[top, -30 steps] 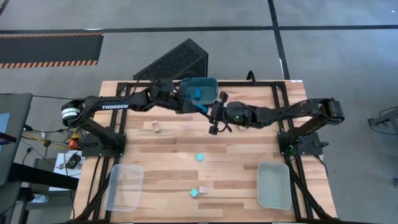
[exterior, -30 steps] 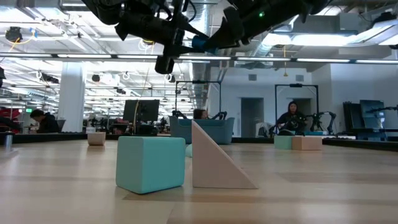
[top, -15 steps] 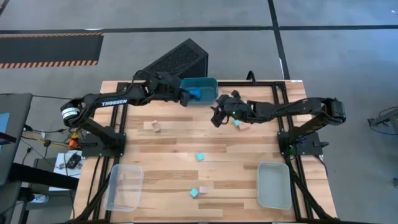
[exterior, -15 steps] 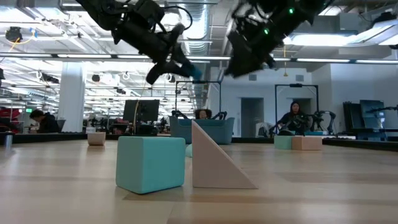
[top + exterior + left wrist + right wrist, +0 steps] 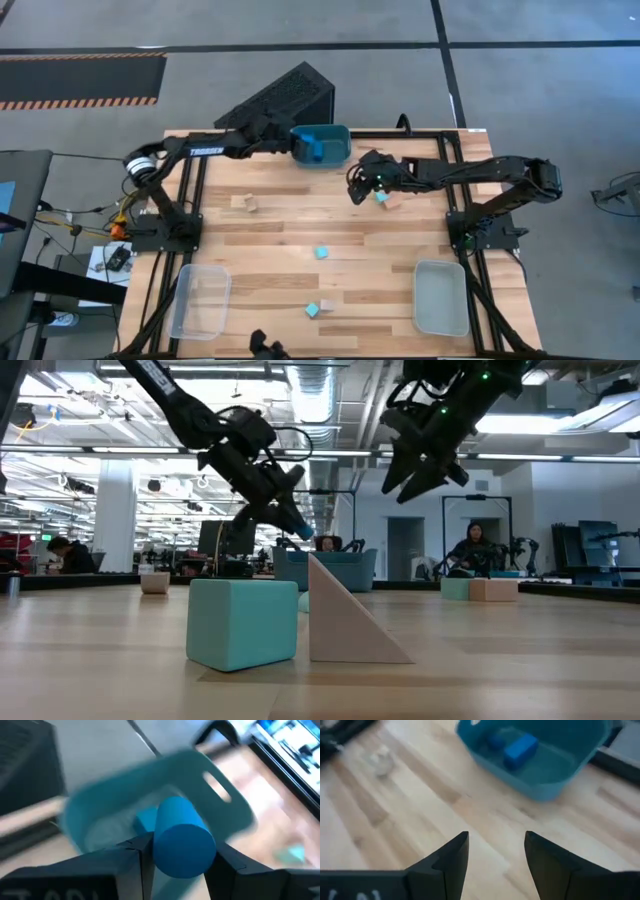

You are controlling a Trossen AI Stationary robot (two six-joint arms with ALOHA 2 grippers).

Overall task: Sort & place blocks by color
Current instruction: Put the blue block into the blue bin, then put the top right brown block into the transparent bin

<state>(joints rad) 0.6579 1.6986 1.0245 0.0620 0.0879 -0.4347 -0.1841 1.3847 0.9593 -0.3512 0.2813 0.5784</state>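
From above, the table point(image 5: 270, 225) is made of pale wooden planks with a black frame. The left gripper point(image 5: 287, 148) is at the rim of the teal bin point(image 5: 334, 157), a smooth plastic tub with a blue block point(image 5: 317, 151) inside. The right gripper point(image 5: 357, 189) hangs just beside a teal block point(image 5: 381, 197) and a tan block point(image 5: 391, 202). Farther from both grippers lie a tan pair point(image 5: 245, 204), a teal cube point(image 5: 322, 253) and a teal and tan pair point(image 5: 319, 308).

In the low view, that near pair is a matte teal cube point(image 5: 243, 623) just beside a tan wooden wedge point(image 5: 352, 616).

In the left wrist view, the left fingers point(image 5: 142, 855) are closed on a smooth blue cylinder point(image 5: 182, 838), held over the bin point(image 5: 230, 807).

In the right wrist view, the right fingers point(image 5: 451, 855) stand wide apart and hold nothing; beyond them are bare planks and the bin point(image 5: 555, 777) with two blue blocks point(image 5: 520, 748).
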